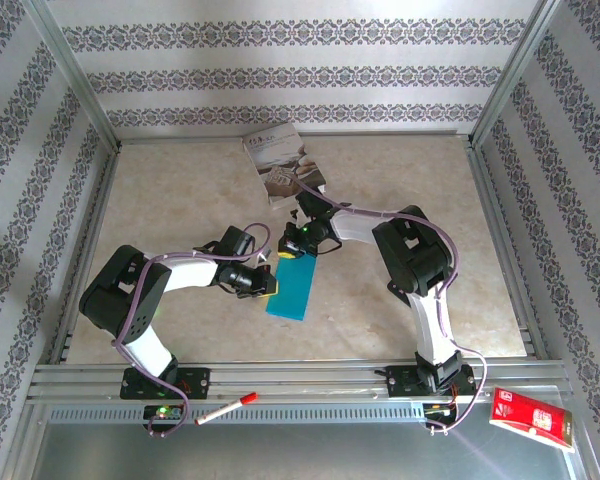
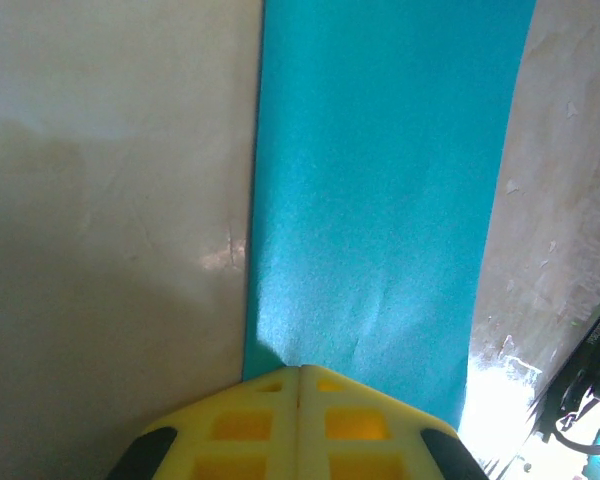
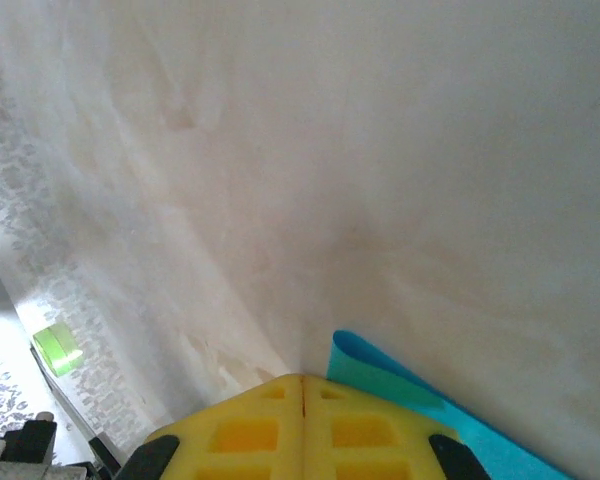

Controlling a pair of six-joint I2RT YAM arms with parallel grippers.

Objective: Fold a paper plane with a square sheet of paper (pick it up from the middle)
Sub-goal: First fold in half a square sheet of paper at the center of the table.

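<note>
The square sheet of paper (image 1: 292, 288) is teal-blue and lies on the table as a long narrow rectangle, doubled over, not in the shape of a paper plane. My left gripper (image 1: 270, 283) is shut, its yellow tips resting on the sheet's left long edge. In the left wrist view the sheet (image 2: 380, 200) runs flat away from the left gripper (image 2: 300, 370). My right gripper (image 1: 298, 251) is shut at the sheet's far end. Just right of the right gripper's (image 3: 302, 378) tips, a curled fold of the sheet (image 3: 365, 370) stands off the table.
A grey-white printed book (image 1: 285, 162) lies open at the back of the beige table (image 1: 180, 190), just beyond the right arm. A red-tipped pen (image 1: 225, 408) and a red packet (image 1: 530, 418) lie on the front rail, off the work surface.
</note>
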